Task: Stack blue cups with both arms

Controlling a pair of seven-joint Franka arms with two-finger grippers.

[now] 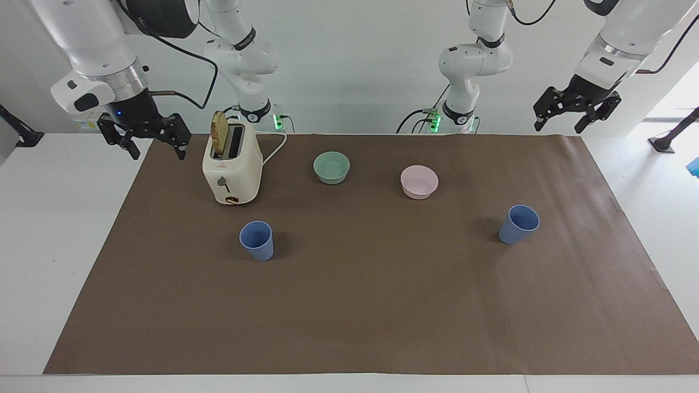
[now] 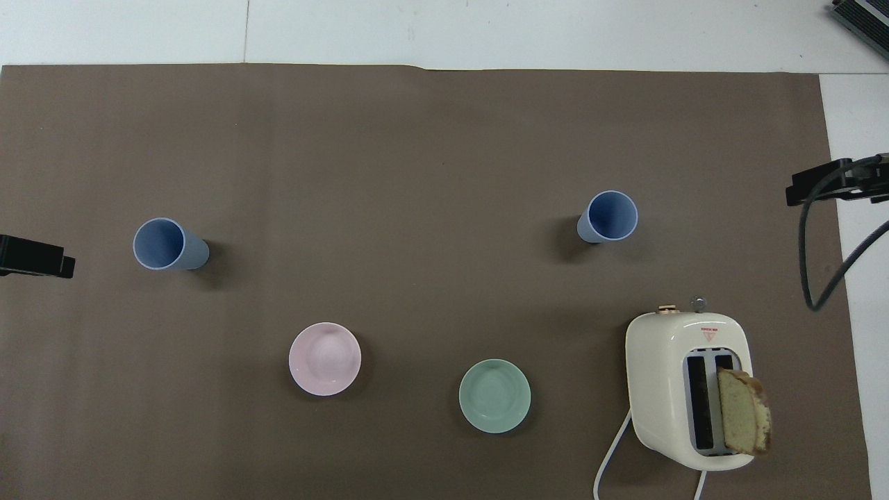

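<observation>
Above the table's two ends, the fingers of both grippers stand spread and empty: the right gripper [image 1: 144,139] hangs over the mat's edge beside the toaster [image 1: 232,166], the left gripper [image 1: 576,112] over the mat's edge at the left arm's end. Neither touches anything. The two blue cups stand upright and well apart on the brown mat [image 1: 355,305], one cup [image 1: 256,240] just farther from the robots than the toaster, the other cup [image 1: 517,224] toward the left arm's end. A mint-green bowl [image 1: 331,167] and a pink bowl [image 1: 419,182] sit between them, nearer the robots. Stacking appears not yet begun. The next move likely calls for each arm to descend on its closer cup, grip the wall, then bring one over the other.
</observation>
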